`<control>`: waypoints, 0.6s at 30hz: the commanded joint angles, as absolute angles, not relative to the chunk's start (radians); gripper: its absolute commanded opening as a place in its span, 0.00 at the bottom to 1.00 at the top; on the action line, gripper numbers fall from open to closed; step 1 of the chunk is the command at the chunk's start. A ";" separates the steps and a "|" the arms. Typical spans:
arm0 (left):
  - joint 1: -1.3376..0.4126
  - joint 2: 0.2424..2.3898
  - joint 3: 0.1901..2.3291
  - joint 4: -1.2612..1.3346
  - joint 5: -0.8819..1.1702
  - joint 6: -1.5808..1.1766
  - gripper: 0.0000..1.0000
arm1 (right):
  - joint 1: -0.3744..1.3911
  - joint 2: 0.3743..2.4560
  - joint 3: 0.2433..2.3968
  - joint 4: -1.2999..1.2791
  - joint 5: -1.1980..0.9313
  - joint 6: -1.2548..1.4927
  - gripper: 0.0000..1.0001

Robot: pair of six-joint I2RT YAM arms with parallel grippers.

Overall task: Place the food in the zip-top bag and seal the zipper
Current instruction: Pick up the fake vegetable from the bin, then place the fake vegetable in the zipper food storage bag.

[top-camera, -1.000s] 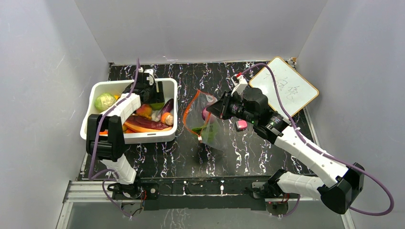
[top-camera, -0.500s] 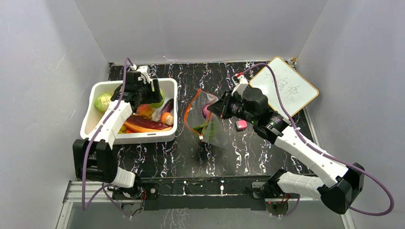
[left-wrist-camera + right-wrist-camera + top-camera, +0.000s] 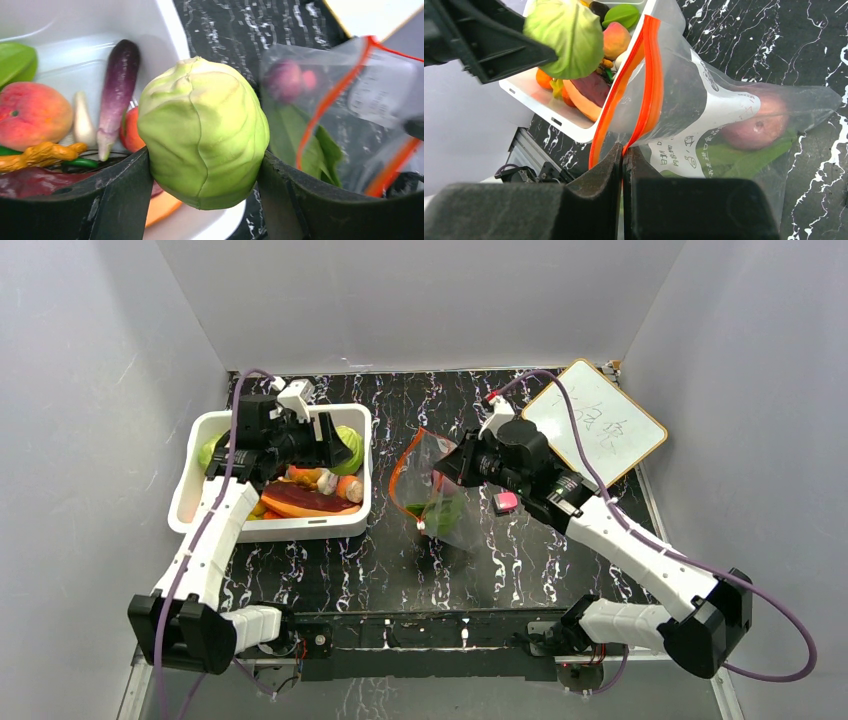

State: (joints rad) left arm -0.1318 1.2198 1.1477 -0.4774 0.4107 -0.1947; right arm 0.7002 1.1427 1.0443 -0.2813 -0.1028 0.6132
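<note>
- Black marbled table (image 3: 400, 560) — white bin (image 3: 330, 525) at left, holding peach (image 3: 30, 112) and eggplant (image 3: 117, 85).
- Left gripper (image 3: 205, 190) clamps cabbage (image 3: 202, 135) above the bin's right rim.
- Zip-top bag (image 3: 704, 115) mid-table, mouth agape; label print too small to read.
- Right gripper (image 3: 623, 165) pinched tight on zipper (image 3: 651, 75).
- Whiteboard (image 3: 595, 425) far right — scrawl illegible.
</note>
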 commanded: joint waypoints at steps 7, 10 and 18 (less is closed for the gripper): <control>-0.126 1.110 1.162 -0.472 0.676 -0.259 0.51 | 0.701 1.193 1.145 -0.179 -0.086 0.624 0.00; -0.126 1.120 1.155 -0.443 0.729 -0.302 0.49 | 0.701 1.203 1.155 -0.182 -0.096 0.626 0.00; -0.152 1.095 1.147 -0.286 0.873 -0.454 0.47 | 0.701 1.206 1.138 -0.155 -0.116 0.635 0.00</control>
